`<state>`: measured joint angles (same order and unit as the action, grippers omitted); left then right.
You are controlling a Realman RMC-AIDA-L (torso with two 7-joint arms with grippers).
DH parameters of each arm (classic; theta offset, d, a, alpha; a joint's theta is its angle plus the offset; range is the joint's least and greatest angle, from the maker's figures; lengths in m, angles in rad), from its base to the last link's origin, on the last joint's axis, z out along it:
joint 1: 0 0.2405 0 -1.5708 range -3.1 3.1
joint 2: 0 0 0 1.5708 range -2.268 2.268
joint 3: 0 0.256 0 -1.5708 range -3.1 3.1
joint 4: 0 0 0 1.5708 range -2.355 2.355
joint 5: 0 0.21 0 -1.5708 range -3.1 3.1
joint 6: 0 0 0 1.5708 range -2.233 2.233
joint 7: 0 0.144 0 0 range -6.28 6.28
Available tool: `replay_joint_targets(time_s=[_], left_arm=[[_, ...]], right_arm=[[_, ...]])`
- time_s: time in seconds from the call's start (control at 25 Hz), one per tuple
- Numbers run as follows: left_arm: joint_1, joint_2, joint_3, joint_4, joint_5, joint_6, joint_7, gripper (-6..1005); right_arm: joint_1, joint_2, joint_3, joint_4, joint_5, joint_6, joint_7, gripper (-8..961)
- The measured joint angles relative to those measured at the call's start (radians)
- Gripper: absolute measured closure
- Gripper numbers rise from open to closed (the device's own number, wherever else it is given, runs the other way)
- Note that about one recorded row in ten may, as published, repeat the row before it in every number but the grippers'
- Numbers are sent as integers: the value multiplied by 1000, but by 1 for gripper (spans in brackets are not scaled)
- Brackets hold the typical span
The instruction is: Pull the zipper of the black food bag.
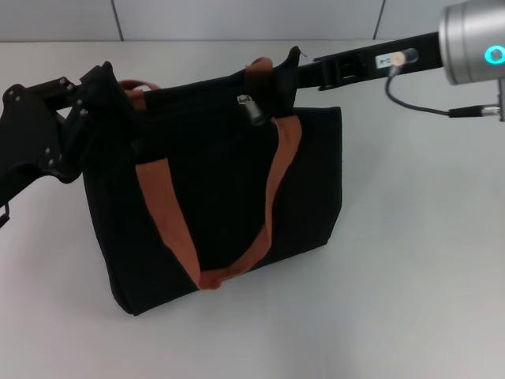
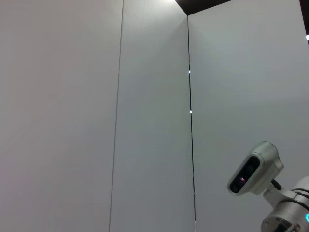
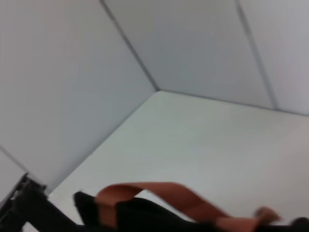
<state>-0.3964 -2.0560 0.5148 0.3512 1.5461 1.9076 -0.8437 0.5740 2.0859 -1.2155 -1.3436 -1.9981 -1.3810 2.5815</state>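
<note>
Look first at your left gripper point(image 1: 110, 99): it presses against the left top corner of the black food bag point(image 1: 221, 189), beside a rust-orange handle point(image 1: 138, 88), and its dark fingers are clamped on the black fabric. Your right gripper point(image 1: 292, 67) reaches in from the far right to the bag's top right corner, next to the other orange strap end; its fingers are shut. The bag stands upright near the middle of the white bench point(image 1: 410, 260), and the zipper point(image 1: 252, 109), a small silver slider with its pull tab hanging down, sits on the top edge towards its right end, between the two grippers and touched by neither. Pale grey wall panels point(image 1: 237, 20) run behind the bench's far edge. Your left wrist view shows only wall panels and your right arm's wrist camera point(image 2: 253, 169); your right wrist view shows the bench, a corner of the walls, and a blurred orange strap point(image 3: 164, 193) over black fabric.
</note>
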Motion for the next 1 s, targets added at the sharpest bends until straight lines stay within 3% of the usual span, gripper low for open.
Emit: replay_joint_targets(time_s=[0.28, 0.6, 0.76, 1.0], left_arm=[[2, 1, -3, 0, 0, -5, -8, 951], [2, 1, -4, 0, -1, -5, -13, 951], [2, -1, -5, 0, -2, -9, -13, 950], [4, -4, -15, 0, -2, -11, -24, 950]], right_arm=[[-52, 2, 65, -16, 108, -51, -37, 955], [-52, -6, 190, 146, 322, -140, -241, 932], [-46, -9, 264, 259, 370, -172, -357, 827], [14, -48, 289, 360, 386, -288, -363, 640]])
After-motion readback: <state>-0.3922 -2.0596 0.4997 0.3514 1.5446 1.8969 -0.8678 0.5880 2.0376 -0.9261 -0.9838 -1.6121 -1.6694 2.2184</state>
